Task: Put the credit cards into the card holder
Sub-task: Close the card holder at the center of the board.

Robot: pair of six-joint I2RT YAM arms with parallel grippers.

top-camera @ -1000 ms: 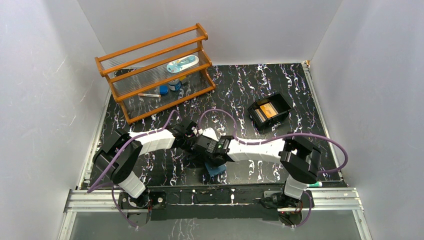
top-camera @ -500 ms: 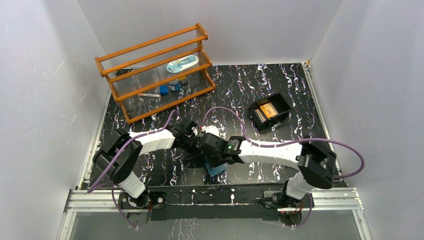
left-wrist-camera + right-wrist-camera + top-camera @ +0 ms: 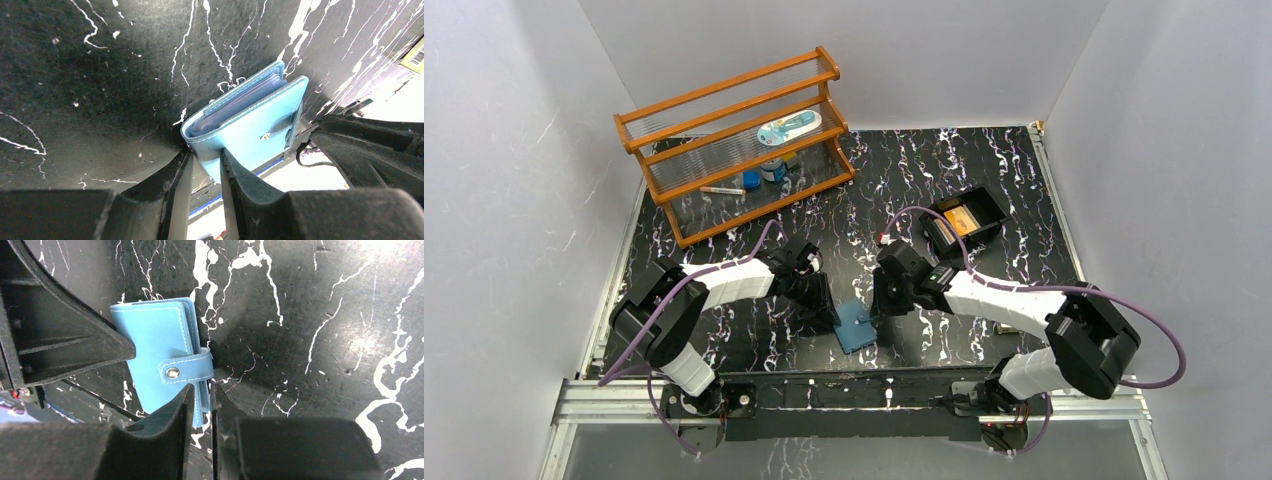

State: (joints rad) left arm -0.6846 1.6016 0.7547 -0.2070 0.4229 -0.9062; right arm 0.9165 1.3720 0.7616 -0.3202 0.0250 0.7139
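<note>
Left gripper [image 3: 202,165]: nearly closed, pinched on the spine corner of the card holder [image 3: 250,125].
Right gripper [image 3: 200,405]: almost closed at the holder's opening edge, just below the snap tab [image 3: 185,371]; whether a flap is caught cannot be told.
Card holder position: flat on the table [image 3: 984,170], near its front edge, between both arms, folded and snapped shut.
Credit cards [image 3: 961,221]: seen in the black tray [image 3: 996,208], well apart, untouched.
Step in hand: the holder is being steadied for opening.
Next move: the tab must be unsnapped and the cover lifted while the spine is held.
</note>
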